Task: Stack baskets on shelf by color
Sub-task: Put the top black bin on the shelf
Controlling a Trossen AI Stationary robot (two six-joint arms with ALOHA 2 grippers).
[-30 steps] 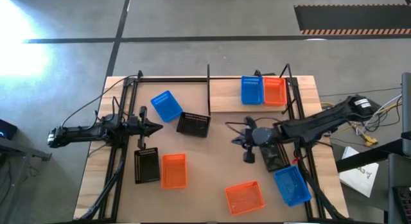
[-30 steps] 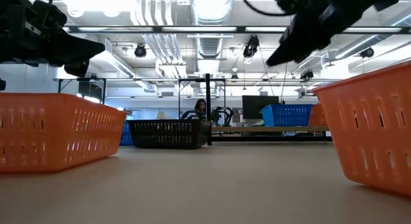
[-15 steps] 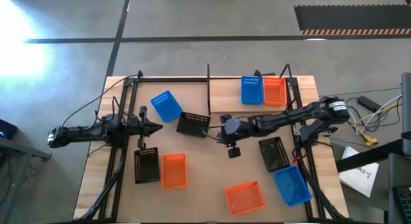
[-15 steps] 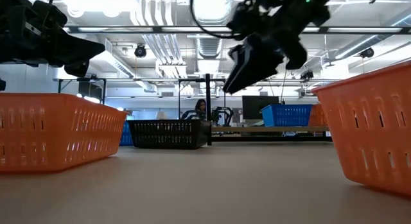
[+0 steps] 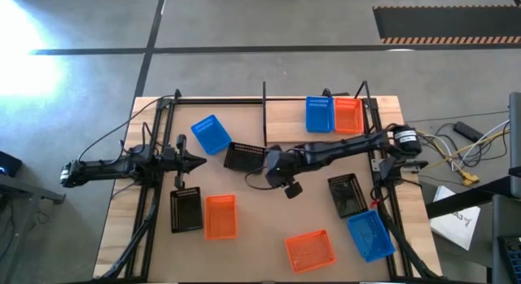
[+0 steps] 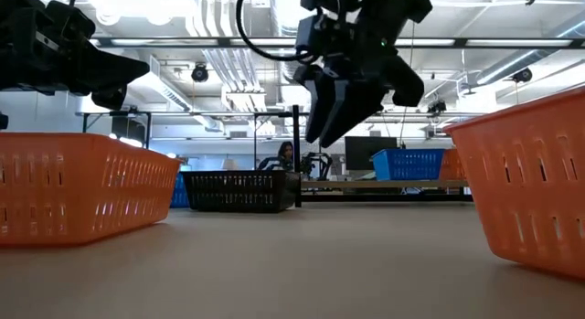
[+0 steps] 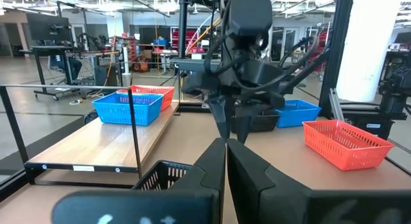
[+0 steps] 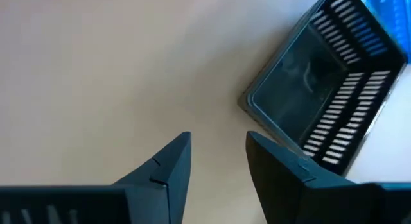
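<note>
My right gripper (image 5: 264,163) (image 8: 218,147) hangs open over the table's middle, slanting down, just right of a black basket (image 5: 244,158) (image 8: 321,108) that rests upright on the brown board. Nothing is between its fingers. My left gripper (image 5: 199,162) (image 7: 226,166) stays shut and level at the left. On the pale shelf (image 5: 285,125) at the far right stand a blue basket (image 5: 319,115) and an orange basket (image 5: 348,115), side by side. Another blue basket (image 5: 211,134) lies just left of the black one.
More baskets lie on the board: black (image 5: 186,209) and orange (image 5: 220,216) at the near left, orange (image 5: 310,250) near the front edge, black (image 5: 346,194) and blue (image 5: 369,233) at the near right. Black frame rods (image 5: 264,113) stand along the shelf.
My right gripper has swung from just left of the near-right black basket toward the table's left, across the middle, up to the black basket beside the shelf. It has rolled and tipped further downward on the way. No basket has moved.
</note>
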